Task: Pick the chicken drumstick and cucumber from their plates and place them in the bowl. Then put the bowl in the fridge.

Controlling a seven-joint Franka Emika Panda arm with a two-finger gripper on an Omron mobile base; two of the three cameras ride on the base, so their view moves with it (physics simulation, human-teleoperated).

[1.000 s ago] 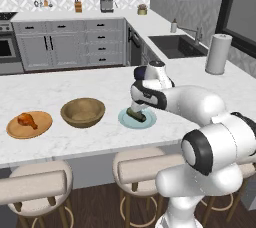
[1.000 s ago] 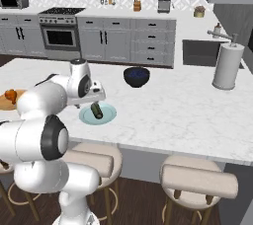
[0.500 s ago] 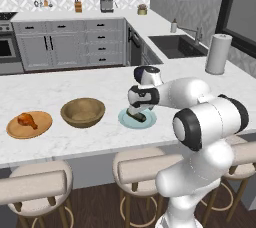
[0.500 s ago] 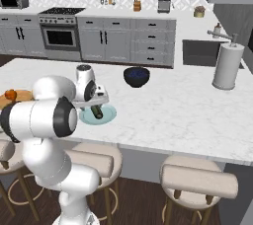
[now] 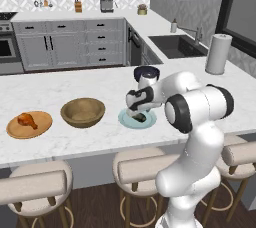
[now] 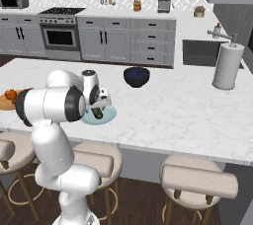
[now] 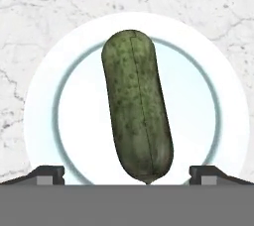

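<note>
A: In the left base view we see the two-finger gripper (image 5: 138,115) low over the small pale blue-green plate (image 5: 127,120), where the short dark green cucumber (image 5: 138,117) lies. The deep brown wooden bowl (image 5: 83,113) stands just beside this plate, on the white marble counter (image 5: 60,88). Farther left, the glossy orange-brown chicken drumstick (image 5: 27,119) rests on the flat tan wooden plate (image 5: 30,128).

B: In the right base view we find the gripper (image 6: 99,105) above the same pale plate (image 6: 109,115), with the cucumber (image 6: 98,112) under it. A dark blue bowl (image 6: 136,77) stands behind, well apart.

A: In the hand view the cucumber (image 7: 136,103) lies along the middle of the plate (image 7: 198,101). The two dark fingertips (image 7: 48,173) stand wide apart, one at each side of it, and touch nothing.
</note>
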